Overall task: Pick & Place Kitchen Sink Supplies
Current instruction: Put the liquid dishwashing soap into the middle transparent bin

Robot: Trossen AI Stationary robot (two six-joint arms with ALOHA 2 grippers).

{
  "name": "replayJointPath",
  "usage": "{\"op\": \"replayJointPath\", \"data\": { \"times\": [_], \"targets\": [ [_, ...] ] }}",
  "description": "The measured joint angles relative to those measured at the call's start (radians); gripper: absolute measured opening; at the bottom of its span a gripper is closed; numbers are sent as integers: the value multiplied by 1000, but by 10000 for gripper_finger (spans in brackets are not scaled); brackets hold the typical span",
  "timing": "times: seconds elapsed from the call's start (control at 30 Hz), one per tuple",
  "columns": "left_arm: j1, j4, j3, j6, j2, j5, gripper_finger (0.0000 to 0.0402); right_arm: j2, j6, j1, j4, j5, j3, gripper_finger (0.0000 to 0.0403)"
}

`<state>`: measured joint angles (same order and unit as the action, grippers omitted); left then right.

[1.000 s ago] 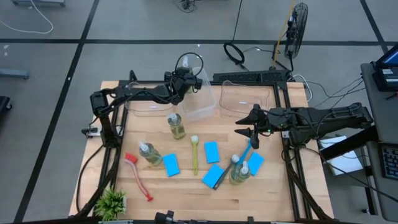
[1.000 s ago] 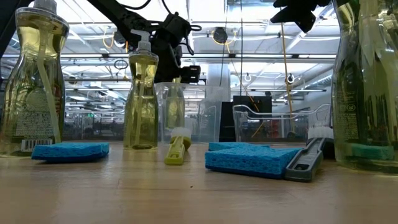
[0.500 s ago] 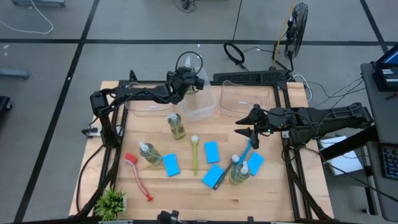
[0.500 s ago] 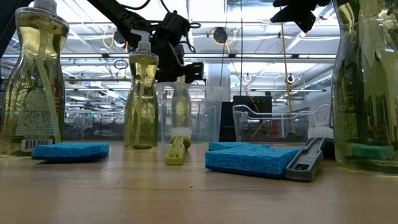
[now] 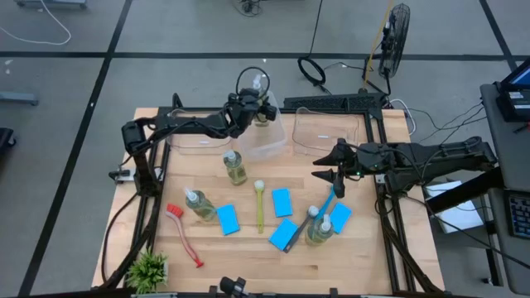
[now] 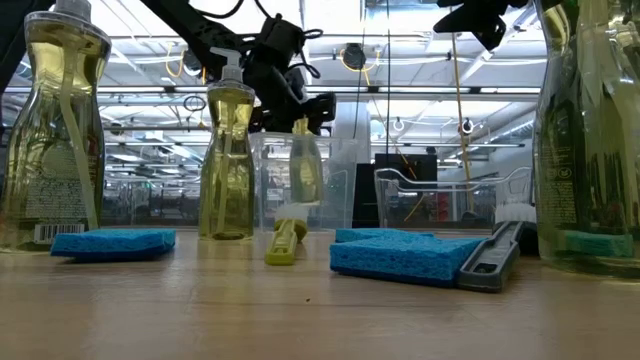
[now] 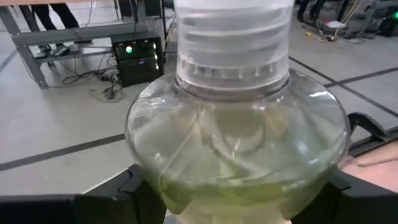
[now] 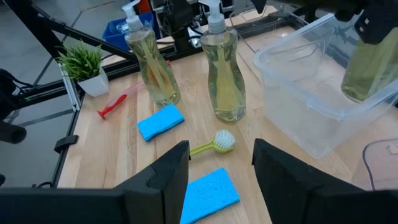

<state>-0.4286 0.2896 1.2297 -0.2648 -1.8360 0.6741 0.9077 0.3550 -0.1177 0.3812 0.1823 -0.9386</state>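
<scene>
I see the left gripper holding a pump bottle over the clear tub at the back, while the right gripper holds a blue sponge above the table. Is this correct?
Not entirely. The left gripper does hold a pump bottle over the clear tub, but the right gripper holds nothing. The right wrist view shows its fingers open and empty above the table, and the sponges lie flat on the wood.
</scene>
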Motion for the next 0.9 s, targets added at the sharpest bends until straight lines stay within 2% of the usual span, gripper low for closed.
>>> {"op": "replayJointPath", "data": {
  "times": [0.47,0.77,0.9],
  "targets": [
    [-17,69,0,-9,-76,-5,255,0,0,-2,-3,-1,0,167],
    [-16,83,0,-4,-77,-30,256,0,-1,-2,-3,-1,0,167],
    [-16,85,0,-6,-77,-48,271,0,-3,-2,-3,0,0,167]
  ]
}}
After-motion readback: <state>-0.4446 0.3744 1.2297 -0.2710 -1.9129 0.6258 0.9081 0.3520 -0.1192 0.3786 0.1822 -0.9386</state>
